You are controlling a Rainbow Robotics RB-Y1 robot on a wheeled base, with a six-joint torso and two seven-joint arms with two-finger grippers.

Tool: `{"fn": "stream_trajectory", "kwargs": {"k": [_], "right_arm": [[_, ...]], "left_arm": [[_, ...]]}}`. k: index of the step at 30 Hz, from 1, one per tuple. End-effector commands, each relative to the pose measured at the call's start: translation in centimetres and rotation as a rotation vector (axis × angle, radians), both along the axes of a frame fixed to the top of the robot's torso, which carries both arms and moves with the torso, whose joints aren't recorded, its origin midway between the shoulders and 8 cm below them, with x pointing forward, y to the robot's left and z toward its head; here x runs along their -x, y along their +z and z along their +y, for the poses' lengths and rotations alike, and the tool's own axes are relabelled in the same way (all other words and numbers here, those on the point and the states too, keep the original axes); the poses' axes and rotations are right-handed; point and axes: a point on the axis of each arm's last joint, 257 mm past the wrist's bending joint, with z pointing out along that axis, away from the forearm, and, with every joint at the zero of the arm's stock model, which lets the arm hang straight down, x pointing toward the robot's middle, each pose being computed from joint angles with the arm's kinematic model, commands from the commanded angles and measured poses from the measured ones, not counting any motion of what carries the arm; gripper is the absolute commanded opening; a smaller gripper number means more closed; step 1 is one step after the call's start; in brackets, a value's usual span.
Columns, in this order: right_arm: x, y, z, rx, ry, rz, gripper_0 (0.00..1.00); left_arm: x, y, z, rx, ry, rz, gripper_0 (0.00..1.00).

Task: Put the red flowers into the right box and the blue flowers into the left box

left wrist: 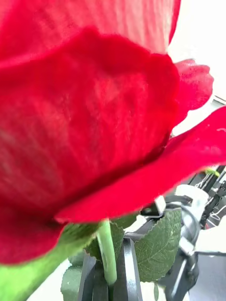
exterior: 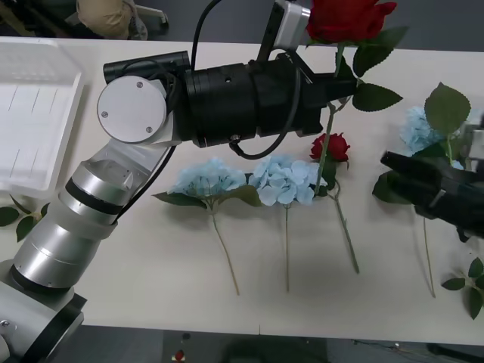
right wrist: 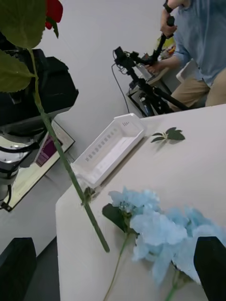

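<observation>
- Gripping a red rose by its stem, the left hand is reaching across the middle of the surface; the bloom is riding high above it, the stem hanging down past the black fingers, which are clamped on it just under the leaves
- Waiting on the surface are three blue hydrangeas, two side by side in the middle and one further right, plus a second red rose lying beside the middle pair
- Sitting at the far left edge is the white left box; it is looking unfilled
- Hovering low at the right is the right hand, its fingers spread apart and grasping nothing
- Judging the step: the carry of a red flower is under way; the next move is calling for a handover to the right hand, then a release by the left once the right is holding the stem
</observation>
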Motion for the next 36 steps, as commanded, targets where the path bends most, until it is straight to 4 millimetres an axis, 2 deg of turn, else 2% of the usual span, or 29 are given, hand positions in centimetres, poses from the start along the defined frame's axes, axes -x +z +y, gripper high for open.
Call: {"fn": "stream_trajectory", "kwargs": {"k": [1, 8, 16, 18, 20, 23, 24, 26, 36], "right_arm": [[-1.3, 2.2, 4.8, 0.029, 0.074, -0.073, 0.99], [-1.8, 3.3, 9.1, 0.035, 0.144, -0.093, 0.98], [-0.7, 4.1, 10.6, 0.018, 0.207, -0.116, 0.98], [-0.5, 4.3, 10.8, 0.020, 0.218, -0.123, 0.84], [-0.4, 4.1, 11.0, 0.022, 0.222, -0.119, 0.46], [-0.1, 3.8, 11.6, 0.022, 0.238, -0.112, 0.18], [-0.1, 3.8, 11.8, 0.022, 0.241, -0.111, 0.14], [0.0, 3.9, 12.3, 0.010, 0.245, -0.110, 0.00], [0.0, 3.6, 13.5, 0.012, 0.257, -0.103, 0.00]], "left_arm": [[0.6, 1.3, 0.2, 0.020, 0.001, -0.060, 0.00], [0.6, 1.3, 0.2, 0.020, 0.001, -0.060, 0.00], [0.6, 1.3, 0.2, 0.020, 0.001, -0.060, 0.00], [0.6, 1.3, 0.2, 0.020, 0.001, -0.060, 0.00], [0.6, 1.3, 0.2, 0.020, 0.001, -0.060, 0.00], [0.6, 1.3, 0.2, 0.020, 0.001, -0.060, 0.00], [0.6, 1.3, 0.2, 0.020, 0.001, -0.060, 0.00], [0.6, 1.3, 0.2, 0.020, 0.001, -0.060, 0.00], [0.6, 1.3, 0.2, 0.020, 0.001, -0.060, 0.00]]}}
